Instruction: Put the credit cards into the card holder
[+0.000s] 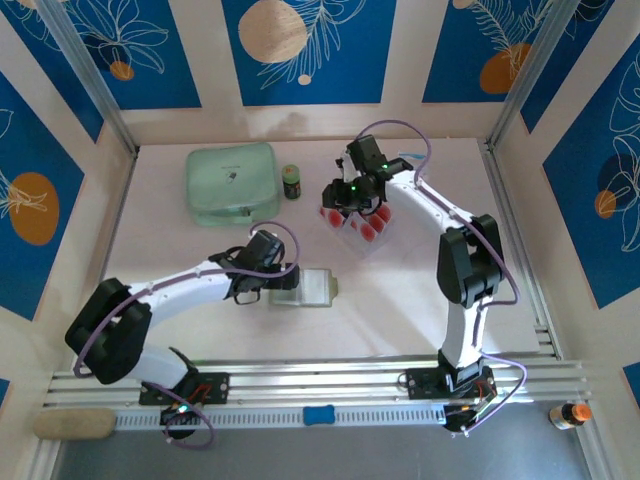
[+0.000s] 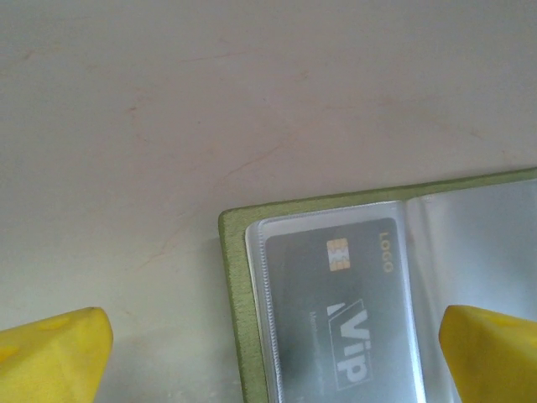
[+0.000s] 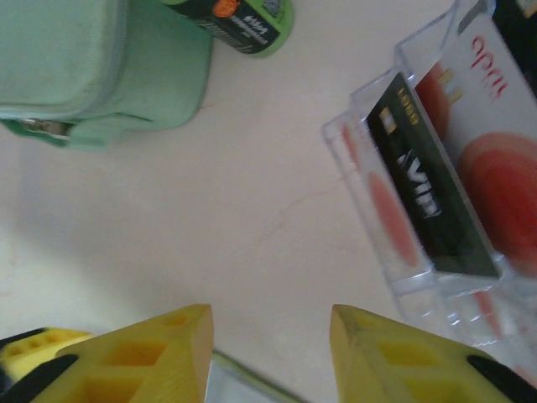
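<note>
The card holder (image 1: 312, 288) lies open on the table, its olive edge (image 2: 233, 302) and clear sleeves facing up, with a grey VIP card (image 2: 344, 311) inside one sleeve. My left gripper (image 1: 272, 292) hovers over its left end, open wide (image 2: 275, 326), with nothing held. The credit cards (image 1: 362, 226), white with red circles (image 3: 495, 168), stand in a clear tray (image 3: 361, 168) beside a dark card (image 3: 424, 180). My right gripper (image 1: 352, 205) is at the tray's far-left side. Its fingers (image 3: 270, 312) stand apart, and a pale flat edge shows low between them; I cannot tell whether it is gripped.
A mint-green zip case (image 1: 232, 182) (image 3: 67, 59) sits at the back left. A small green bottle (image 1: 292, 181) (image 3: 243, 21) stands beside it. An orange-capped bottle (image 1: 568, 413) rests by the front rail. Walls close in the back and both sides.
</note>
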You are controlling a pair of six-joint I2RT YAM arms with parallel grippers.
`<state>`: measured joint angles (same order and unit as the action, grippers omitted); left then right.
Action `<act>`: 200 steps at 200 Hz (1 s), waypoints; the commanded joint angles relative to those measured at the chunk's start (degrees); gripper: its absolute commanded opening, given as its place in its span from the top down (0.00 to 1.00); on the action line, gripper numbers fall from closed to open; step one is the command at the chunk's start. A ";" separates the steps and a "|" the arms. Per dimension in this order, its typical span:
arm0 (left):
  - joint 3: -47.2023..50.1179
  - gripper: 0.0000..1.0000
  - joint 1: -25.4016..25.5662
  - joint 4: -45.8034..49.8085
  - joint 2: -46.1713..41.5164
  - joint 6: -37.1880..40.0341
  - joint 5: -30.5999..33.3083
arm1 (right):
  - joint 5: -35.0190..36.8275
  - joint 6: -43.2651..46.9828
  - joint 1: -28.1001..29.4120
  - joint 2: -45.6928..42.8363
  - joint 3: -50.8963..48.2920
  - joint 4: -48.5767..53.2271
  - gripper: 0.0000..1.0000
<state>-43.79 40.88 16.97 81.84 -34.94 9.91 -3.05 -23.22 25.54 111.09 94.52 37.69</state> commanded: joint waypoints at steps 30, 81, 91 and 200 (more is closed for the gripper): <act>0.54 0.00 1.37 -0.03 -0.08 -3.22 3.84 | 13.17 8.86 2.59 8.36 10.89 10.80 0.70; 0.86 0.00 1.39 -0.29 -0.28 -3.03 4.11 | 22.75 14.17 5.78 15.38 19.00 15.14 0.71; 0.90 0.00 1.39 -0.37 -0.33 -2.99 4.02 | 24.52 14.91 6.22 16.18 19.92 15.49 0.71; 1.86 0.00 1.35 -1.11 -0.68 -3.36 3.71 | 27.71 17.78 7.16 20.37 22.08 15.48 0.71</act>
<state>-43.11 41.80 16.16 81.89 -37.28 12.73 24.27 -6.79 32.51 129.56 114.83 52.14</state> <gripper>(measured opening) 0.998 0.285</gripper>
